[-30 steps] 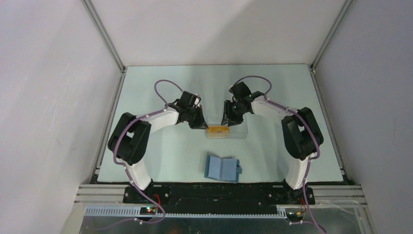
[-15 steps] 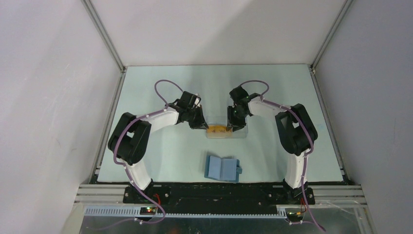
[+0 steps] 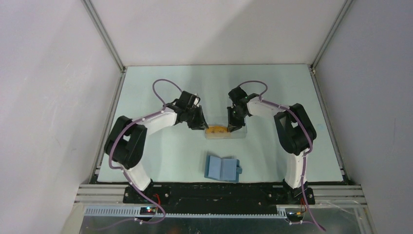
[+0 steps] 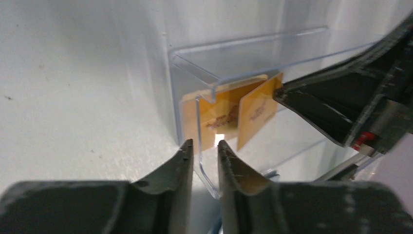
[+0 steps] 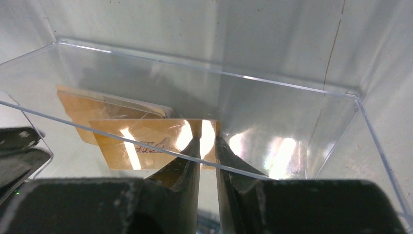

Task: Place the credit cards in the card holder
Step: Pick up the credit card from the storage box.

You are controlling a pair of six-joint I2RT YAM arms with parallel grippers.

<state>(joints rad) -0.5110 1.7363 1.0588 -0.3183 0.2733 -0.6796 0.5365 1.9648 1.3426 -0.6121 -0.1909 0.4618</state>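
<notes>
Two orange-gold credit cards lie inside a clear plastic box. In the left wrist view one card is tilted up on edge and the other lies behind it. My right gripper reaches down into the box, its jaws a narrow gap apart at the right edge of the nearer card. I cannot tell whether it pinches that card. My left gripper is open, straddling the box's end wall without pressing it. The blue card holder lies open nearer the arm bases.
The box's long clear walls enclose both cards and the right fingers. The right gripper's black body fills the box's far side in the left wrist view. Metal rails border the pale green table.
The right gripper swung in and dipped into the box beside the cards, then held there. The left arm's elbow shifted slightly outward; its gripper stays at the box's left end.
</notes>
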